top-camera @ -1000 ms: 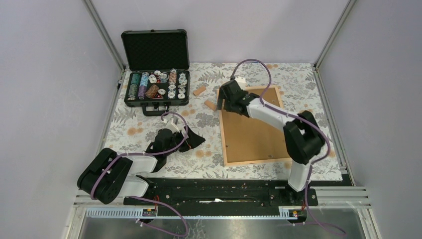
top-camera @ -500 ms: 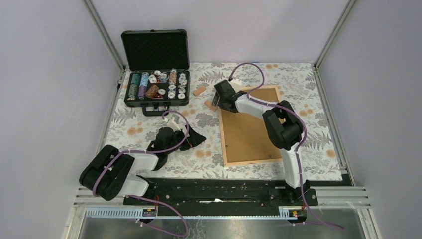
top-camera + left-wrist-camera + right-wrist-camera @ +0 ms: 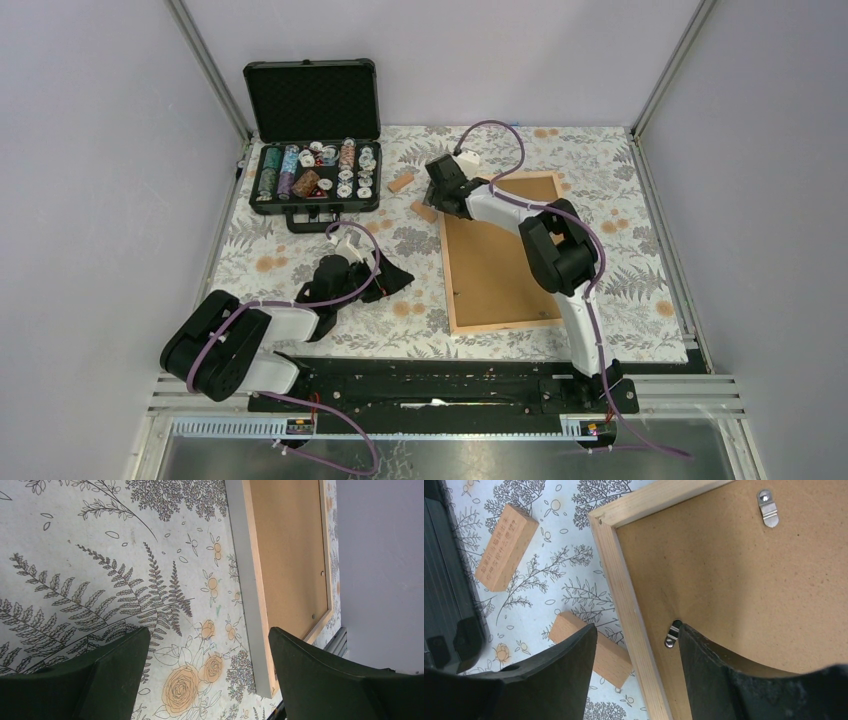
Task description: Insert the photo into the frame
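The frame (image 3: 448, 275) lies face down right of the table's middle, a plain brown backing board (image 3: 500, 265) filling it. The photo is not in view. My right gripper (image 3: 441, 196) is open over the frame's far left corner. In the right wrist view its jaws (image 3: 636, 630) straddle the pale left strip (image 3: 621, 585), and the right finger's tip sits at a small metal clip (image 3: 671, 634) on the board (image 3: 734, 580). My left gripper (image 3: 393, 280) is open and empty, low over the tablecloth left of the frame (image 3: 248, 580).
An open black case (image 3: 312, 150) of poker chips stands at the far left. Two small wooden blocks (image 3: 401, 182) (image 3: 422, 211) lie just left of the frame's far corner, also in the right wrist view (image 3: 506, 547) (image 3: 611, 657). A second clip (image 3: 767, 507) sits on the board.
My right gripper has moved left and a little farther back, from over the board's far left part to the frame's far left corner. The left arm has barely moved.
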Available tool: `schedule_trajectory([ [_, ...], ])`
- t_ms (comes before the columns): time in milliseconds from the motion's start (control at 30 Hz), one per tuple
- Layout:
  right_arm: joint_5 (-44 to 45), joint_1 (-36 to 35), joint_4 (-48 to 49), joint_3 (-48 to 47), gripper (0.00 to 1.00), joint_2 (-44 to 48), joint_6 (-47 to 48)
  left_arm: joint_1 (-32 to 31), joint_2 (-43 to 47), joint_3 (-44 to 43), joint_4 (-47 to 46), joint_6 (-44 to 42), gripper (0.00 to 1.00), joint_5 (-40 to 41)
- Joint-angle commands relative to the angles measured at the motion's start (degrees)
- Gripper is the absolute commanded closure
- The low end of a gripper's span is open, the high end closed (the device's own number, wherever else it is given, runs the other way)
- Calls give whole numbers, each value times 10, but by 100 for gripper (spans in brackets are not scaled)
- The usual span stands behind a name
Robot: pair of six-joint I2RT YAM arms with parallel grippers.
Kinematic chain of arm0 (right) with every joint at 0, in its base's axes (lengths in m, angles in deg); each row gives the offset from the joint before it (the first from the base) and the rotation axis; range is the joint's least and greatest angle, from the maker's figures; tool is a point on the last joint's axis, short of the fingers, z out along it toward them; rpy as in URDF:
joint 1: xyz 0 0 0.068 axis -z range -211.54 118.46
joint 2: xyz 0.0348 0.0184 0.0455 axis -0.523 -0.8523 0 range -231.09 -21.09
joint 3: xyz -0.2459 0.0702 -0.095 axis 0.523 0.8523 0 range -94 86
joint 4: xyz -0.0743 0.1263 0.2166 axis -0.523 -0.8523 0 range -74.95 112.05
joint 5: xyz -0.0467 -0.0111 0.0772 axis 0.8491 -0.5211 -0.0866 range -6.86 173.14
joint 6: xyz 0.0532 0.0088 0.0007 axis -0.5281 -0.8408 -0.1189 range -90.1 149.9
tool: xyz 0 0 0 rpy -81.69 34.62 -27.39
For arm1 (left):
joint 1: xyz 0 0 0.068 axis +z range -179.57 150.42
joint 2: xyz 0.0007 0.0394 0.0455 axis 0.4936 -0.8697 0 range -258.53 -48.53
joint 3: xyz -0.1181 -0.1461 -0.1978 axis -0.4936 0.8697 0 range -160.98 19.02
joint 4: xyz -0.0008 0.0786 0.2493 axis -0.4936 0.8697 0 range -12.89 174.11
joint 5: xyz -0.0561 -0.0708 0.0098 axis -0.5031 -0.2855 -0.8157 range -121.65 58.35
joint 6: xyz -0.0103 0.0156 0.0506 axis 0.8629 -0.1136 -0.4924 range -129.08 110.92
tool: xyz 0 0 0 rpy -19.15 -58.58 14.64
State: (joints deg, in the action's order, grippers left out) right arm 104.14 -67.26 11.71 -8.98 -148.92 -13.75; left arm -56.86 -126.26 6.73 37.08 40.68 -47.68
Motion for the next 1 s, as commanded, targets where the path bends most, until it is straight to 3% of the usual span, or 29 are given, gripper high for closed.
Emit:
schedule_trajectory([
  [0, -1, 2, -30, -28, 35, -36, 16, -1, 5, -6, -7, -8, 6, 2],
  [400, -63, 1, -52, -36, 65, -49, 96, -2, 7, -4, -10, -8, 6, 1],
  [800, -113, 2, -79, -31, 99, -41, 116, -2, 9, -3, -10, -8, 6, 1],
  [967, -140, 4, -85, -2, 100, -11, 115, -2, 4, -6, -9, -9, 6, 0],
])
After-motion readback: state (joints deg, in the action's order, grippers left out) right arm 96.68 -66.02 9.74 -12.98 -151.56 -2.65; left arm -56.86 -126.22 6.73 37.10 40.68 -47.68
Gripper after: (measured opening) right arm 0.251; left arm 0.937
